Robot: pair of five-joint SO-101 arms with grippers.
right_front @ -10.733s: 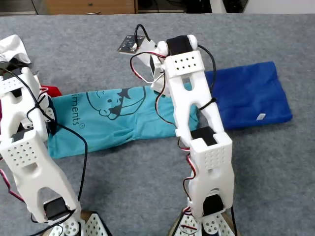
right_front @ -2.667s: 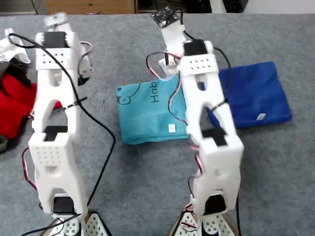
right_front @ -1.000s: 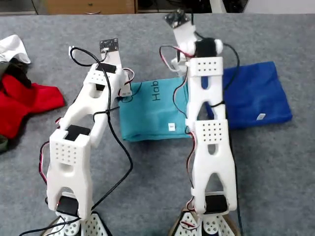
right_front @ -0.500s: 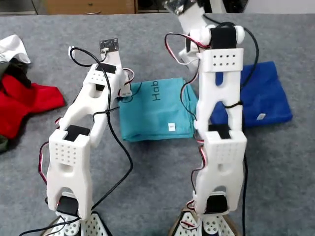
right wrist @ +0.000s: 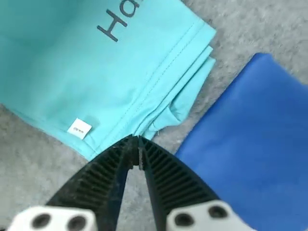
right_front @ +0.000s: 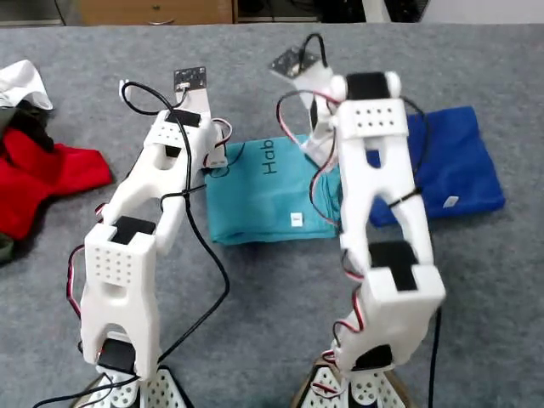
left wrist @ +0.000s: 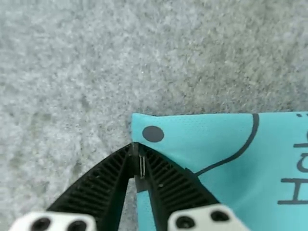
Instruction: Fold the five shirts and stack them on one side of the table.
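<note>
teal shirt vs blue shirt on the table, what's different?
The teal shirt carries dark lettering and a line drawing; the blue shirt is plain. The teal shirt lies between the arms, with the left pincer at one corner and the right pincer over its opposite edge; the blue shirt lies to its right. Both are folded flat, each with a small white tag.

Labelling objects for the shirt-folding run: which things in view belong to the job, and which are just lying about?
Job:
- folded teal shirt
- folded blue shirt beside it
- crumpled red shirt
- white garment and dark garment, bunched by the red one

Lying about:
- wooden cabinet behind the table
- grey table cover, just the work surface
</note>
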